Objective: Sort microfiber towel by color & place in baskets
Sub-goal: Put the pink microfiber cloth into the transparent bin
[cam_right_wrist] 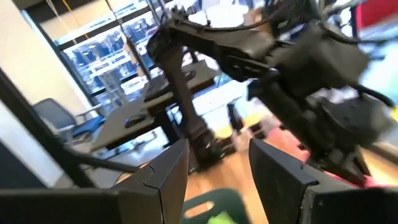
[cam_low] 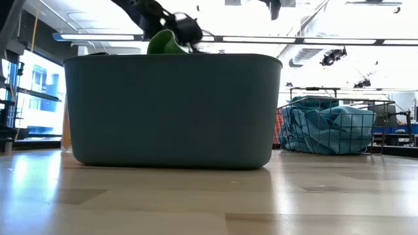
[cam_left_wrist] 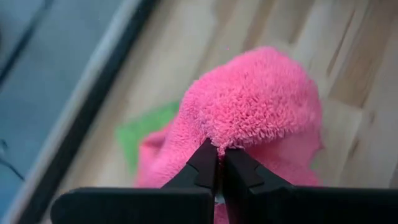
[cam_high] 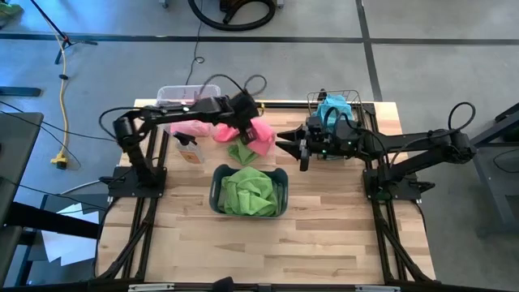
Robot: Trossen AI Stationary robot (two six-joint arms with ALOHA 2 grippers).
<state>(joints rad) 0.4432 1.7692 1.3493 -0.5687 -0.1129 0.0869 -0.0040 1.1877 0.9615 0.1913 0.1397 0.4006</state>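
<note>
At table centre, left gripper (cam_left_wrist: 219,163) is pinched tight on pink towel (cam_high: 261,134), lifted clear for the clear bin (cam_high: 177,95) at 10 o'clock, while right gripper (cam_high: 293,147) waits half-spread and empty at 3 o'clock beside it.

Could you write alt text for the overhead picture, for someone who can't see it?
The left gripper pinches a pink towel above a wooden table, near a grey-blue tub of green towels. The right gripper waits open.
</note>
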